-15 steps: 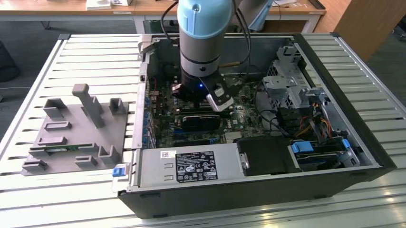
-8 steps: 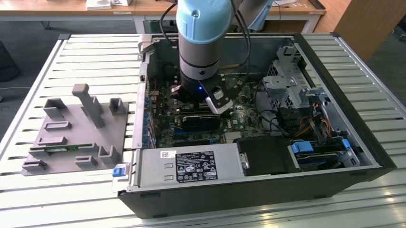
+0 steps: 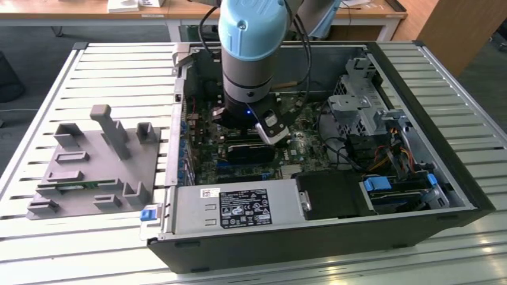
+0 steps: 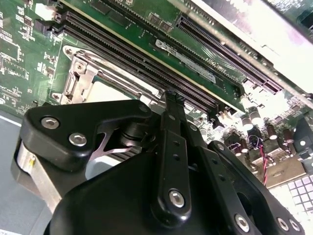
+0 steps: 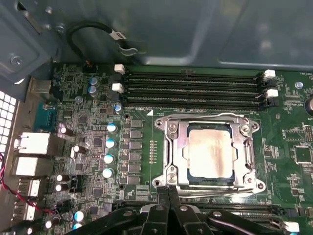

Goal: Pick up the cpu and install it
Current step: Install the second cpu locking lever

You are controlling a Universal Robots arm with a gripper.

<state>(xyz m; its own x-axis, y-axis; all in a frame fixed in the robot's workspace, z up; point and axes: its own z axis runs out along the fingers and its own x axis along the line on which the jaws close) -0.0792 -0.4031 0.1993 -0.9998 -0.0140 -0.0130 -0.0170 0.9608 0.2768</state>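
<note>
The cpu (image 5: 210,154), a square chip with a dull silver top, lies flat in its socket on the green motherboard (image 5: 288,132), ringed by the metal socket frame (image 5: 168,134). Its pale top also shows in the second wrist view as the cpu (image 4: 105,90), just beyond the gripper body. My gripper (image 5: 168,192) hovers close to the socket's edge, beside the chip and apart from it. Its two thin fingers are pressed together with nothing between them. In the exterior view the gripper (image 3: 272,135) hangs low inside the open computer case (image 3: 443,148), over the middle of the board.
Several empty black memory slots (image 5: 195,90) run beside the socket. A grey power supply (image 3: 237,208) and a drive cage (image 3: 364,107) with cables crowd the case. On the slatted table at the exterior view's left stands a grey parts fixture (image 3: 87,172).
</note>
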